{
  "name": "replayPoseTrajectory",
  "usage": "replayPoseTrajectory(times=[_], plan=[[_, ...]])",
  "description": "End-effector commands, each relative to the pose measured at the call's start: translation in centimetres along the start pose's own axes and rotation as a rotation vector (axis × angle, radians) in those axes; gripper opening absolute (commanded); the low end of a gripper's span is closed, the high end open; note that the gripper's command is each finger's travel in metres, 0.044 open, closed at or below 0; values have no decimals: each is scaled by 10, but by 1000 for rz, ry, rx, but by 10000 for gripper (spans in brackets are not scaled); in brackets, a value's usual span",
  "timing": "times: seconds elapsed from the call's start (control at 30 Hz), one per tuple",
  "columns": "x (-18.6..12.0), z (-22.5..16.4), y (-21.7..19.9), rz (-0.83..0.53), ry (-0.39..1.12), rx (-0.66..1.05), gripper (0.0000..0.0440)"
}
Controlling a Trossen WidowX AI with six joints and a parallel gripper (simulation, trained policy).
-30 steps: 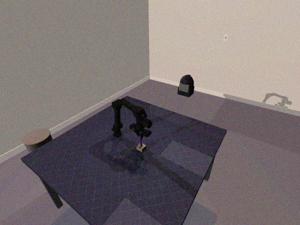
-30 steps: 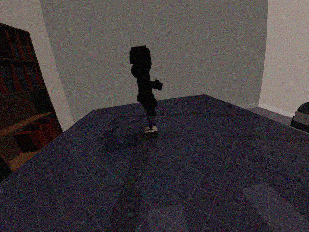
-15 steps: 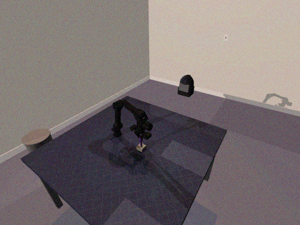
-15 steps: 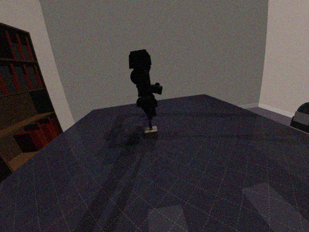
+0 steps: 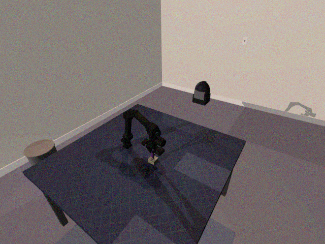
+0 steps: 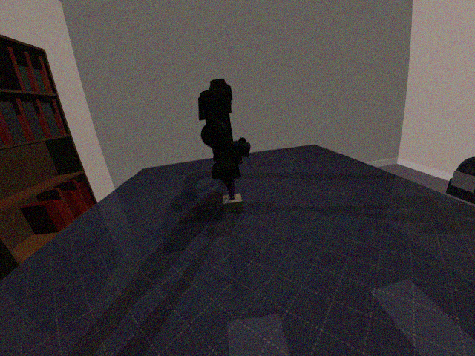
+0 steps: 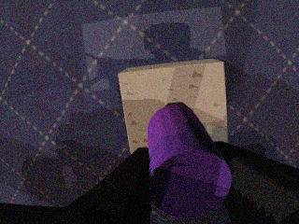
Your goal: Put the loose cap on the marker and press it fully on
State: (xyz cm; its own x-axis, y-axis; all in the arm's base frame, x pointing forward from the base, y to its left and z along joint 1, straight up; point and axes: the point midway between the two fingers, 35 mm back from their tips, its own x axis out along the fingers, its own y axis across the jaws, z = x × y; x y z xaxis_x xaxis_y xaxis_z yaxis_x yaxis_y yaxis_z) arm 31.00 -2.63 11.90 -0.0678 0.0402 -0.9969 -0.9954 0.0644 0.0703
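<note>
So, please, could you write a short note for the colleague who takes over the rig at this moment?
Tool: the black parallel-jaw tool is shut on the purple cylindrical cap.
Place: the cap is over the pale, square-topped holder block, which sits on the dark blue table.
Done: cap gripped and brought to the block.
Unclear: how far the cap is seated on the marker.
Left: confirm the cap is fully pressed down, then release and withdraw the arm.
</note>
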Motion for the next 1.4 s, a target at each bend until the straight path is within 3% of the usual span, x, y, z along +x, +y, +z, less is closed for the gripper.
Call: replayPoseTrajectory(times=[0.0,1.03,1.07,1.37], plan=[[14,1,6,40,-10,-12,1],[28,0,6,47,-2,-43,39],[28,0,6,48,-1,-43,65],[33,-1,9,61,-1,-57,82]])
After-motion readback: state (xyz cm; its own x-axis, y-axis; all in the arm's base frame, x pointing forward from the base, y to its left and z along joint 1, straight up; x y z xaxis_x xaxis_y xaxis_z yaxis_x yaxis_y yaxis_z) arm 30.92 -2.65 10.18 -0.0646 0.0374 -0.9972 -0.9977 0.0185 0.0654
